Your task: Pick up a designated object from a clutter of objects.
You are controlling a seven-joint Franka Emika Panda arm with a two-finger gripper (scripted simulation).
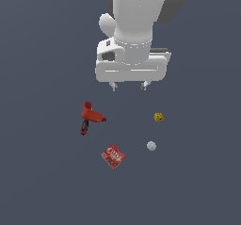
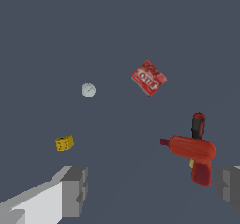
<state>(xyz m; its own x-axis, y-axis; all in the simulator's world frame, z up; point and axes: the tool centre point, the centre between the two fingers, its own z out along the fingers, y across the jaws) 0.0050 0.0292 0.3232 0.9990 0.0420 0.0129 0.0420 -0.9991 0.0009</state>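
White gripper [image 1: 128,85] hangs above the clutter, jaws spread wide, nothing between them, touching nothing. Small white ball [image 1: 151,146] lies on the grey floor, between yellow cube [image 1: 158,117] and red packet [image 1: 113,156]; red drill [image 1: 89,116] well apart

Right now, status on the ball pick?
Hand open, empty, hanging above the floor. White ball lies free, untouched. Yellow cube nearest to it but apart; red packet and drill off to the side. Nothing blocking.
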